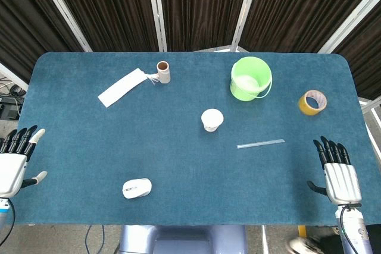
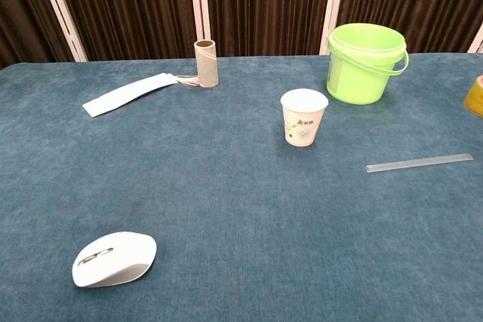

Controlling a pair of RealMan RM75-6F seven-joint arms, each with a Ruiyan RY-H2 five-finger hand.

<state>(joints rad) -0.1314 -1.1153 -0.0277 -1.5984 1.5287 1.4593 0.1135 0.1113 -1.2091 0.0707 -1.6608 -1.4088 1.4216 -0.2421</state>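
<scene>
Plainly, both hands rest open and empty at the tabletop's (image 1: 71,141) near corners: left hand (image 1: 15,162), right hand (image 1: 339,173). Nearest the left lies the mouse (image 1: 137,188) (light, hard, smooth-shelled), best gripped across its sides.

Back left: paper strip (image 1: 122,87) beside cardboard tube (image 1: 163,71)
Back right: bucket (image 1: 250,78), tape roll (image 1: 312,102)
Centre: cup (image 1: 212,119), straw (image 1: 261,143) right of it
Front left: mouse (image 1: 137,188)

A staged test bench in a lab is suggested: a table (image 1: 71,141) covered in blue felt is closed off at the far side by dark curtains (image 1: 196,4) (hung between white metal struts (image 1: 156,7)), with cables (image 1: 9,96) seen at the left.
</scene>
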